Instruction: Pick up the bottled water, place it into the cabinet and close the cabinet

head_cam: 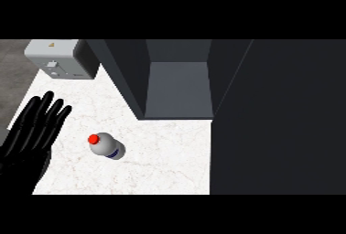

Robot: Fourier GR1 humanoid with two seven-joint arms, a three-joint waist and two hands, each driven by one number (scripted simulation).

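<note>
The bottled water (pixel 107 146) stands on the white marble counter (pixel 162 160), a pale bottle with a red cap and a blue label band. My left hand (pixel 30 132) shows at the left edge, open, fingers straight and pointing up, a short way left of the bottle and apart from it. The dark grey cabinet (pixel 179 87) stands open behind the bottle, its inside shelf visible and bare. Its open door (pixel 277 119) fills the right side of the view. My right hand does not show.
A grey toaster-like appliance (pixel 57 59) sits at the counter's back left corner. The counter's left edge runs beside my left hand, and the cabinet door covers everything to the right.
</note>
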